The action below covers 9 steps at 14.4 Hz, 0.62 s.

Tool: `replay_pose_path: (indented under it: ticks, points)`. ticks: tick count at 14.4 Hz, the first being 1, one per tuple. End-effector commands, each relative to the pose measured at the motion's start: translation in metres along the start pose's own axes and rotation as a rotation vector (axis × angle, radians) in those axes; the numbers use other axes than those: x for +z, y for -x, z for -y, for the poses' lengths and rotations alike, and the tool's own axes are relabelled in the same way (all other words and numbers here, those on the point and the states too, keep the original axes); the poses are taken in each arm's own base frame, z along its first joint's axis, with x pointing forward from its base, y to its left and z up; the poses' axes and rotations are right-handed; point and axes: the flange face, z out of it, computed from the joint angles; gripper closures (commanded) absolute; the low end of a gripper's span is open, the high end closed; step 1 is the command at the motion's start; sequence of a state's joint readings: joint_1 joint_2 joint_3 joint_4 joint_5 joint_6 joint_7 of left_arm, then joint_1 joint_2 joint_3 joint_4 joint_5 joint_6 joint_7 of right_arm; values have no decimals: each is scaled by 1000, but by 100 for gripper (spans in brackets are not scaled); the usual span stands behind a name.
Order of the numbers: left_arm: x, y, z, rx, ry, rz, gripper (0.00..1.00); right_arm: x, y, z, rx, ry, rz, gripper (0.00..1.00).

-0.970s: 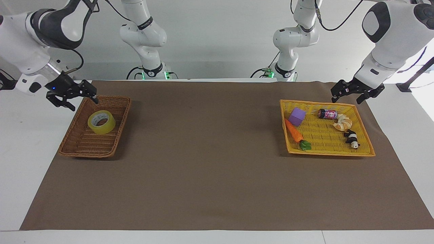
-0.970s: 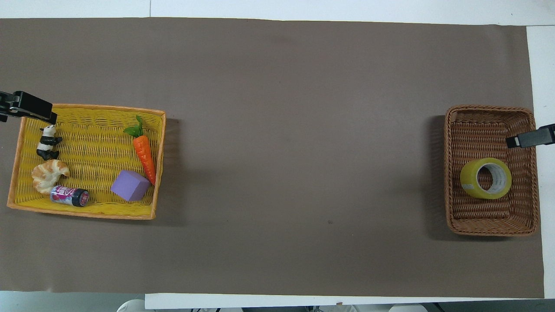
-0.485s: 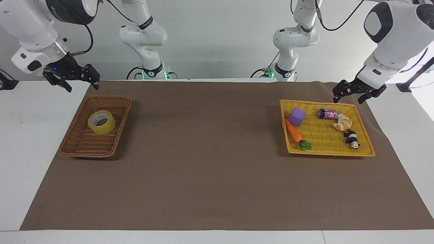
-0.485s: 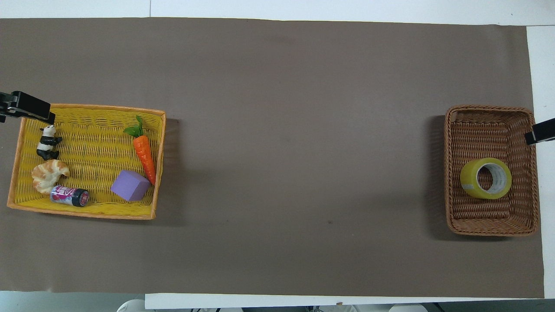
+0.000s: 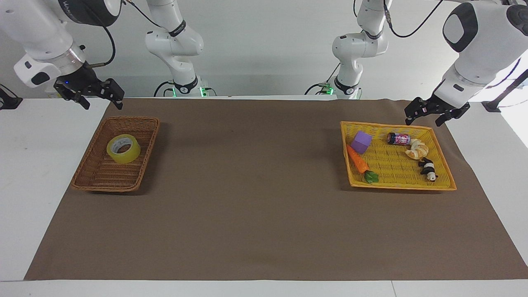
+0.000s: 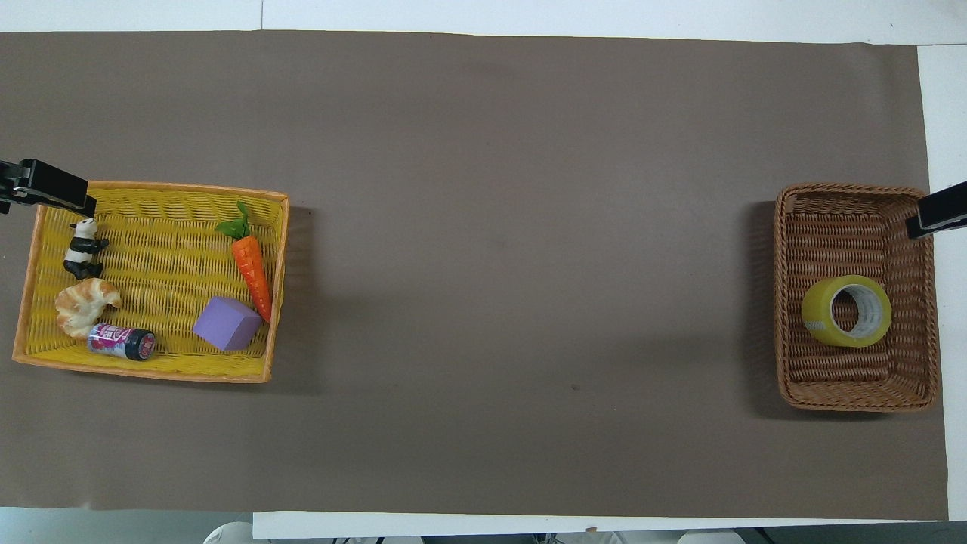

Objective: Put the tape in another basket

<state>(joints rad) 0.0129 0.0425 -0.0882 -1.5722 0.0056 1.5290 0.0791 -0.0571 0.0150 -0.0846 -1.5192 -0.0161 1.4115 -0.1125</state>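
- We see a brown mat [image 5: 264,198] covering most of the white table [image 5: 29,165].
- The yellow-orange woven tray [image 5: 396,186] sits at the left arm's end of the mat; the brown wicker basket [image 5: 97,181] sits at the right arm's end.
- The left gripper [image 5: 426,116] hangs high above the tray's rim farther from the robots, its fingers spread with nothing between them.
- The right gripper [image 5: 95,99] is raised above the table edge by the basket's end farther from the robots, fingers parted and empty.
- The tape [image 5: 123,148], a yellow roll, lies tilted inside the basket, in the half nearer the robots, touched by neither gripper.
- In the tray we find a toy carrot [image 5: 358,160] beside a purple cube [image 5: 361,142], a croissant [image 5: 417,149], a small can [image 5: 398,138] on its side and a panda figure [image 5: 428,168].
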Motion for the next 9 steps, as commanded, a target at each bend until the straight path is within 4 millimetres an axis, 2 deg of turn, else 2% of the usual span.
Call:
replay_pose_path:
  ticks: [1,4,9]
  points:
    - [-1,6,1,-2,-18,12,0,-3,3,-2,18,12,26,0]
    - [-1,6,1,-2,-18,12,0,5,13,0,13,7,47,0]
    - [-1,6,2,-3,-17,12,0,12,14,-4,21,5,55,0]
